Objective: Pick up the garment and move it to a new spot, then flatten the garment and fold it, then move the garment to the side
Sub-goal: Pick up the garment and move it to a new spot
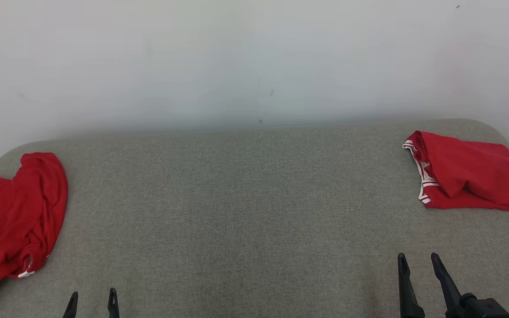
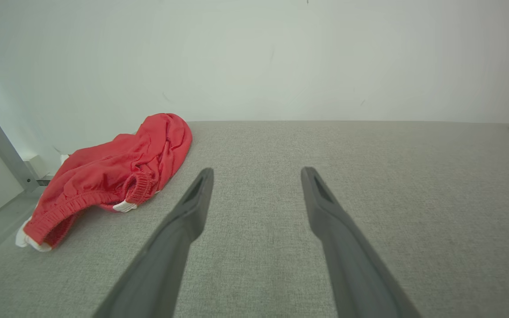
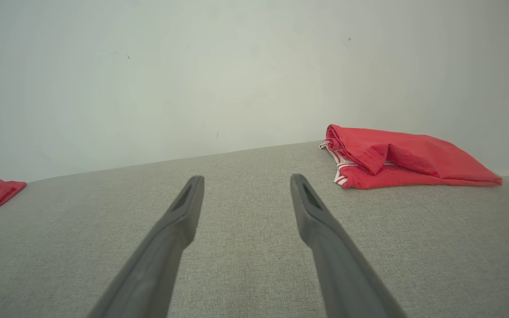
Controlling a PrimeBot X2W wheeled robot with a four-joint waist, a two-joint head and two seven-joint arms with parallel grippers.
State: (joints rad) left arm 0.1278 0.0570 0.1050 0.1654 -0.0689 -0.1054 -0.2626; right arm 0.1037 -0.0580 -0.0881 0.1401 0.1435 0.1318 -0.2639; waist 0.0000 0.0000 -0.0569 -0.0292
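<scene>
Crumpled garment (image 2: 117, 176): lying bunched at the left end of the grey bench (image 1: 254, 212), reaching that end's rim; likely the piece to be worked on.
Folded garment (image 1: 466, 176): resting at the bench's right end, towards the back, looking already folded and set aside.
Left gripper (image 1: 93, 292): hovering over the bench's front edge near its left end, its two fingers standing wide apart and holding nothing.
Right gripper (image 1: 418, 256): hovering over the bench's front near its right end, also spread wide and carrying nothing.
Handling: looking like thin, light, limp knit, so it is probably going to sag and trail from any single pinch, and should be gripping well rather than slipping.
Where to hold: the ribbed waistband (image 2: 73, 203) is running along the crumpled garment's front edge, and seems the firmest place to pinch; a pinch on the loose folds is risking catching one layer only.
Edges: cloth is sitting right at the bench's left rim, so a careless drag is risking pulling it off; the wall (image 1: 254, 57) is closing off the bench's back.
Open room: the bench's whole middle is lying bare, giving wide space for spreading and folding.
</scene>
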